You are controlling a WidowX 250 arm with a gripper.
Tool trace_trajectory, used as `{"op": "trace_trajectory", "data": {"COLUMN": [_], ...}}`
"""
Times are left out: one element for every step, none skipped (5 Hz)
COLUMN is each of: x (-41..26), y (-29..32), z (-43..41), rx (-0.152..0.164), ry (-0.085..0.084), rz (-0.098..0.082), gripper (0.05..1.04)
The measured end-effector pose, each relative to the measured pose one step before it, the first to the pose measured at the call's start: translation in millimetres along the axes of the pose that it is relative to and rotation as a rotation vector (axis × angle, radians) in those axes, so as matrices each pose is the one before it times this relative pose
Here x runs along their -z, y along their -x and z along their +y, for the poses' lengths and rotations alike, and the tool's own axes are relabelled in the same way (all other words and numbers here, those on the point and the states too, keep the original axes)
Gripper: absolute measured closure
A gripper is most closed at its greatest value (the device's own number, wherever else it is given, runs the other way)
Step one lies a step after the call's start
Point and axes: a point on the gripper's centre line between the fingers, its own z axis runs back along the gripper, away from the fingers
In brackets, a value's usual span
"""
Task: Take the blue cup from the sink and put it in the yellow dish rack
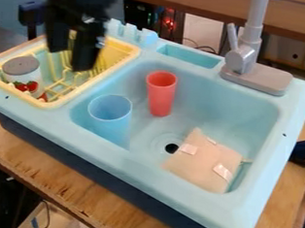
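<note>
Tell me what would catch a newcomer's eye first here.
Most likely the red cup, the brightest thing in the light blue sink, standing toward its back left. Next comes the black gripper, dark over the yellow dish rack at upper left. The beige, pillow-like object beside the drain stands out too, an odd thing to find in a sink.

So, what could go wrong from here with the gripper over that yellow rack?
The open gripper could snag on the prongs of the yellow rack if lowered there. The red cup and blue cup look tall enough to be knocked over if it swings their way. The beige bag lies beside the drain hole and might slide over it.
</note>
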Motion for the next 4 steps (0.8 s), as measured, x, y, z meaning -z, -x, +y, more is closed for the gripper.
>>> {"op": "trace_trajectory", "data": {"x": [-9.09, -4.51, 1.58, 11.91], "y": [0.56, 3.11, -1.48, -5.33], "z": [-24.35, -26.75, -8.60, -7.14], "rx": [0.0293, -0.0035, -0.0209, -0.0092], "ry": [-0.0175, -0.0173, 0.0197, 0.0442], "rz": [-0.0450, -0.0162, -0.0049, 0.0129], "gripper": [0.083, 0.083, 0.083, 0.083]}}
